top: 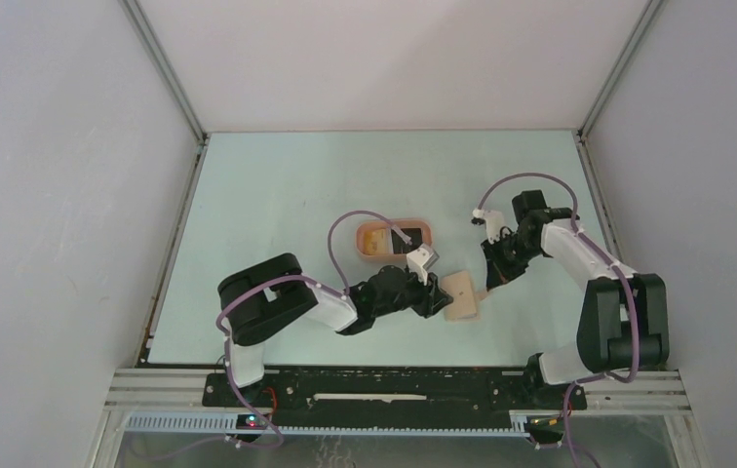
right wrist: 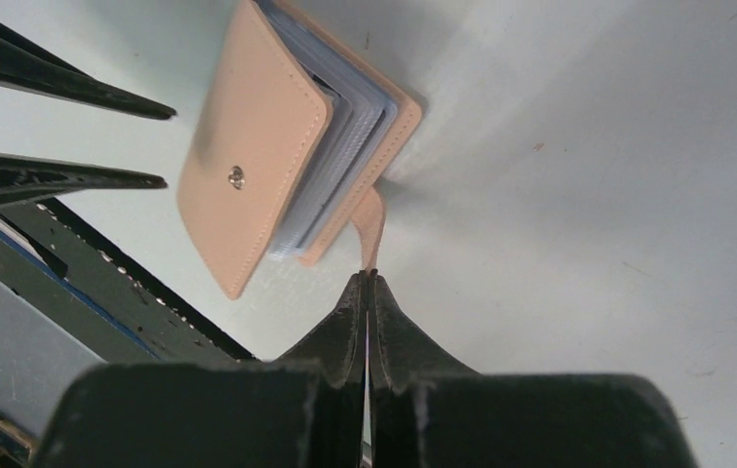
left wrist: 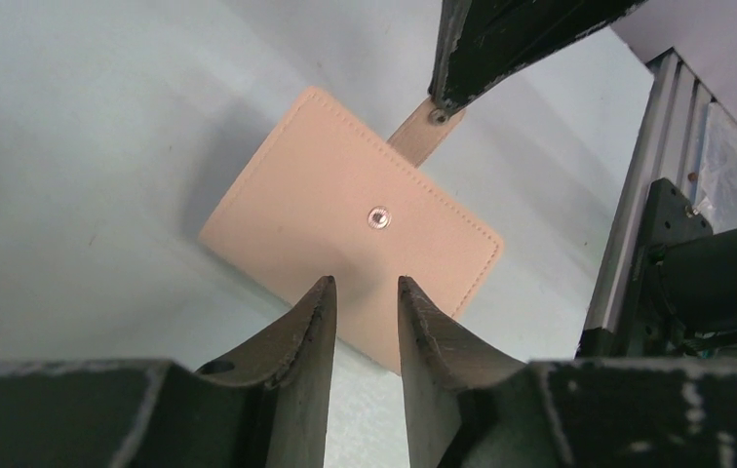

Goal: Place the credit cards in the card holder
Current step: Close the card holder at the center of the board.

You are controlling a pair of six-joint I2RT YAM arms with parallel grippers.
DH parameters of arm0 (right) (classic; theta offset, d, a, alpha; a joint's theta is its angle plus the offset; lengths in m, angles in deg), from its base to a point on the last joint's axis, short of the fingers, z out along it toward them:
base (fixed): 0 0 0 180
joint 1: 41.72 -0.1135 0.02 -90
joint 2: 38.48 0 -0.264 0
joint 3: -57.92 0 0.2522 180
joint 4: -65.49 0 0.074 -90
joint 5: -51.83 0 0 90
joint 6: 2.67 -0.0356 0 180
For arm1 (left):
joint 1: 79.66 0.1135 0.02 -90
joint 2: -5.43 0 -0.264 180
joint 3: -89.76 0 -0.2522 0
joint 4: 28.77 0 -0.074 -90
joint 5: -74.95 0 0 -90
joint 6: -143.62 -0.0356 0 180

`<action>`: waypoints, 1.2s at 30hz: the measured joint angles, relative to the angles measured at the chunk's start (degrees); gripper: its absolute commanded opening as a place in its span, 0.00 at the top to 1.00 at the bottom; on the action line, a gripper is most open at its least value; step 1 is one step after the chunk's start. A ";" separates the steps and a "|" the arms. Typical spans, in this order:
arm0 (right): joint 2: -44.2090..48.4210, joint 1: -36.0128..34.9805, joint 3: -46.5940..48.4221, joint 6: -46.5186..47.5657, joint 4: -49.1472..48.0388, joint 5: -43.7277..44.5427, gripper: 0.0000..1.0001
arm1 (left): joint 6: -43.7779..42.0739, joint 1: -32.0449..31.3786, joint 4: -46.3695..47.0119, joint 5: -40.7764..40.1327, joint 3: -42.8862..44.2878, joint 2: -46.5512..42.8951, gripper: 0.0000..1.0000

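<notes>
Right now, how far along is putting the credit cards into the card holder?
Done: nothing yet; the credit cards lie in the pink tray, and the sleeves of the card holder look empty. In hand: the right gripper is shut on the snap tab; the left gripper, open, stands at the holder's edge. Left: open the holder and insert every card.

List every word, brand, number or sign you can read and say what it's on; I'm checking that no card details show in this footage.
No text can be read in any view.
The beige-tan leather-look wallet: plain, with only a bare metal snap stud and no brand visible.
The yellow-orange card and black card in the salmon-pink oval tray: too small to read any print.
</notes>
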 measured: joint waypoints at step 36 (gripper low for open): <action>-8.22 -0.76 2.89 -6.25 -3.98 -11.02 1.00 | 4.68 2.38 -12.48 4.63 15.76 8.50 0.93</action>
